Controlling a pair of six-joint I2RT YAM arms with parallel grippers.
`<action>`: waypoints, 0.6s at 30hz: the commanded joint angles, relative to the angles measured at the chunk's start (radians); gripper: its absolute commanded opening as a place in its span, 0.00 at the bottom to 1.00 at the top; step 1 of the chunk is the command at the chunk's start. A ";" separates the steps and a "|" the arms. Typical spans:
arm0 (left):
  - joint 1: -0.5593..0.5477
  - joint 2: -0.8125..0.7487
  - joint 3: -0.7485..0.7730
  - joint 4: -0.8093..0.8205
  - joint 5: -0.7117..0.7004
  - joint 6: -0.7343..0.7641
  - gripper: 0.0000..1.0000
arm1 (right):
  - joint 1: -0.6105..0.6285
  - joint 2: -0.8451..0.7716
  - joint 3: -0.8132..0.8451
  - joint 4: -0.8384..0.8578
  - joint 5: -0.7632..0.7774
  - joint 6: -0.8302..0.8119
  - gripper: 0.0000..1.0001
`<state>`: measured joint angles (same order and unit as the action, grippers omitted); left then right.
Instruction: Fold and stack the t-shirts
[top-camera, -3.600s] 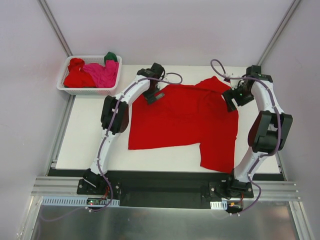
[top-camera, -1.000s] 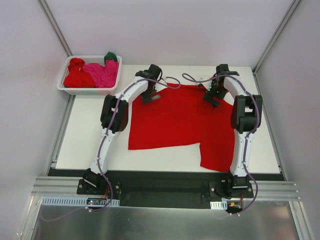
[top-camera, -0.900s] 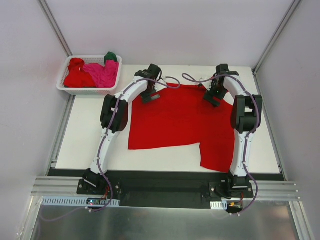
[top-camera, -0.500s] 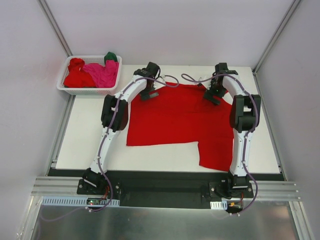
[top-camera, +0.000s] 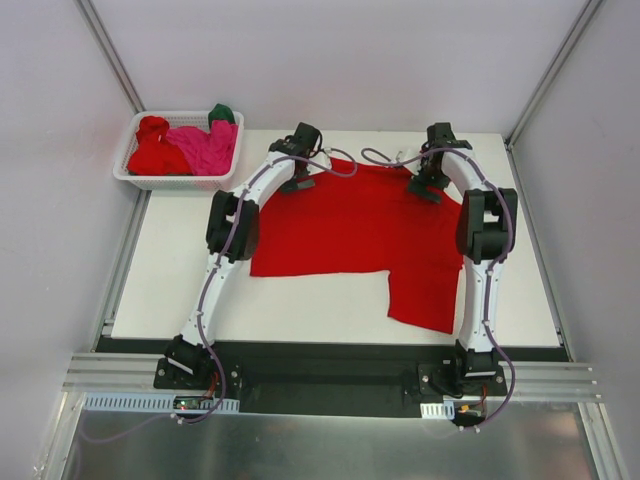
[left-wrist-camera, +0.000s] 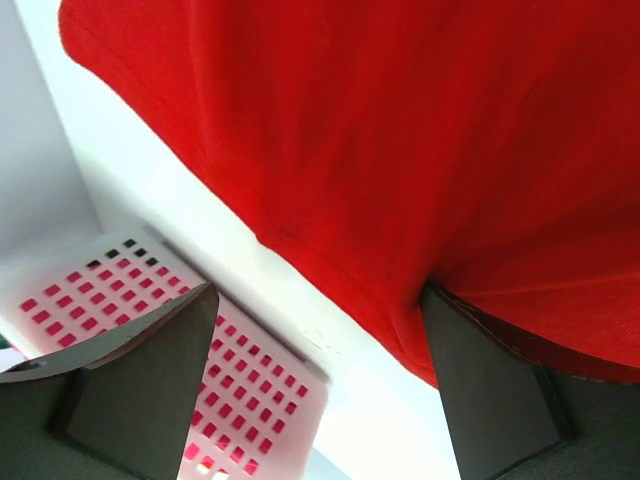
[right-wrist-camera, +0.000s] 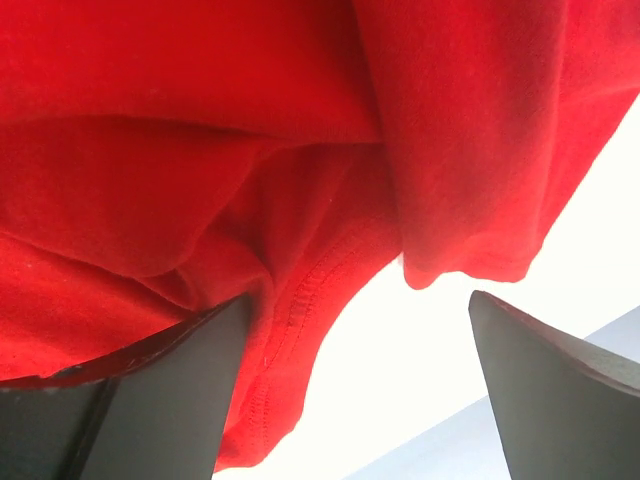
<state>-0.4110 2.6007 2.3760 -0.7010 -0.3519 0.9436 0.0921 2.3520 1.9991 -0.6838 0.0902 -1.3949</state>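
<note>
While both my arms reach to the far side, the bright red short-sleeved cloth t-shirt (top-camera: 350, 235) lies spread mostly flat on the white tabletop (top-camera: 170, 280) between them, with one flap running toward the near edge on my right. My left gripper (top-camera: 297, 182) sits at the shirt's far left corner and my right gripper (top-camera: 428, 190) at its far right corner. Left jaws (left-wrist-camera: 318, 295) stand wide: the shirt (left-wrist-camera: 400, 150) hem crosses the gap and lies against one finger (left-wrist-camera: 490, 390), while the other finger (left-wrist-camera: 140, 380) is over bare table, so there is no pinch. Right jaws (right-wrist-camera: 360, 300) are also wide: bunched folds of the shirt (right-wrist-camera: 200, 150) with a stitched hem sit by one finger (right-wrist-camera: 120, 390), with bare table toward the other (right-wrist-camera: 560, 380). The white plastic lattice basket (top-camera: 178, 181) sits at the far left corner, well apart from the spread shirt, and holds a crumpled red t-shirt (top-camera: 150, 150), a magenta-pink t-shirt (top-camera: 205, 148) and a dark green t-shirt (top-camera: 222, 113). Its lattice (left-wrist-camera: 250, 400) shows just beside my left finger.
</note>
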 joint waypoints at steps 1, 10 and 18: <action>0.023 0.091 -0.011 0.037 -0.025 0.047 0.83 | 0.021 0.036 0.003 0.012 0.029 0.006 0.94; 0.029 0.119 -0.006 0.141 -0.073 0.115 0.84 | 0.066 -0.043 -0.059 -0.082 -0.044 0.089 0.95; 0.029 0.122 -0.015 0.190 -0.096 0.147 0.86 | 0.074 -0.049 -0.048 -0.099 -0.017 0.103 0.95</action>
<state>-0.4084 2.6602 2.3844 -0.4843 -0.4870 1.0924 0.1577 2.3310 1.9678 -0.7181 0.0925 -1.3239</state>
